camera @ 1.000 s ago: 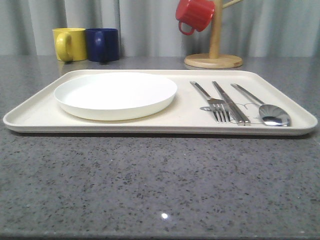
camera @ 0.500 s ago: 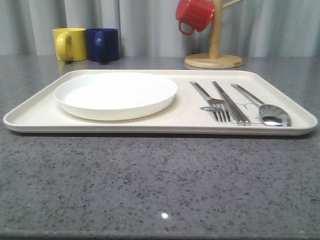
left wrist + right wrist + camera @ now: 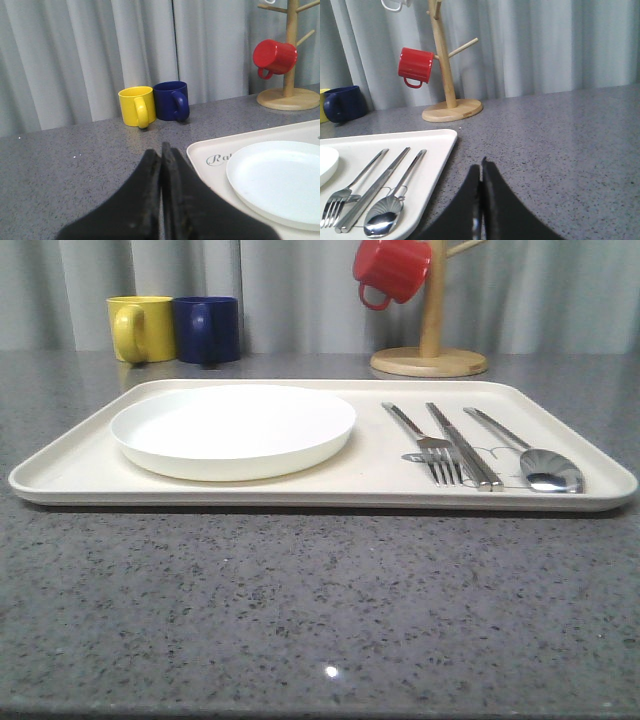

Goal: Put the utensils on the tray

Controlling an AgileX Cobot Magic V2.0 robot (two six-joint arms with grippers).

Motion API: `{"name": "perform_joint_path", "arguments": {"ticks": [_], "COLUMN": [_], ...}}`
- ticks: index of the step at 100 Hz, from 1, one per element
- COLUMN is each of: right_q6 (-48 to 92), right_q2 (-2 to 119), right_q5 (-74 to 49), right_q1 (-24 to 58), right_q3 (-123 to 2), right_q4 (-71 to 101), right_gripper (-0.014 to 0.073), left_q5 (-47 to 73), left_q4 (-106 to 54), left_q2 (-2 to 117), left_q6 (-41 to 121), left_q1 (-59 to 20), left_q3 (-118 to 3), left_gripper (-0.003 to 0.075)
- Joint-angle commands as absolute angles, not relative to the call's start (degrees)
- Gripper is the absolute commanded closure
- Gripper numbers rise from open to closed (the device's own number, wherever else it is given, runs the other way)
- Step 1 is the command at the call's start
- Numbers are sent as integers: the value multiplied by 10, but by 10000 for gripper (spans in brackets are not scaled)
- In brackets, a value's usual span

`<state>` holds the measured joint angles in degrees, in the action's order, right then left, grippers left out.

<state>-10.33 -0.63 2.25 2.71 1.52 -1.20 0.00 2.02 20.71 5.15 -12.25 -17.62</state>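
The cream tray [image 3: 70, 475] lies across the grey counter. On its right part rest three silver utensils side by side: a fork [image 3: 425, 443], a knife [image 3: 462, 445] and a spoon [image 3: 530, 458]. The right wrist view shows the same fork [image 3: 350, 185], knife [image 3: 375, 187] and spoon [image 3: 395, 200] on the tray [image 3: 437, 150]. My right gripper [image 3: 481, 167] is shut with nothing in it, over bare counter just beside the tray's right edge. My left gripper [image 3: 161, 150] is shut and empty, over the counter by the tray's [image 3: 200, 150] left end.
A round white plate [image 3: 232, 428] sits on the tray's left half. A yellow mug [image 3: 142, 328] and a blue mug [image 3: 207, 328] stand at the back left. A wooden mug tree [image 3: 430, 340] holding a red mug [image 3: 392, 270] stands at the back right.
Almost nothing differs: the whole front view sits a pixel or two further right. The utensils, plate and tray lie as before.
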Motion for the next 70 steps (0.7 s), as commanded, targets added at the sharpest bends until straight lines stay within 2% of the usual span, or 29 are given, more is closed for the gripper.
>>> {"name": "perform_joint_path", "arguments": {"ticks": [1, 25, 70], "right_q6": [-98, -98, -98], "right_q2": [-18, -18, -18], "right_q5": [72, 72, 72], "right_q1": [24, 24, 24], "right_q3": [6, 6, 6], "right_q4": [-13, -13, -13], "right_gripper": [662, 662, 662], "left_q5": [-47, -47, -53], "left_q4": [31, 43, 43], "left_q2": [185, 89, -22], "left_q6": [22, -13, -27], "left_q1": [-101, -44, -38], "left_q3": [-167, -85, 12], "left_gripper": [738, 738, 738]}}
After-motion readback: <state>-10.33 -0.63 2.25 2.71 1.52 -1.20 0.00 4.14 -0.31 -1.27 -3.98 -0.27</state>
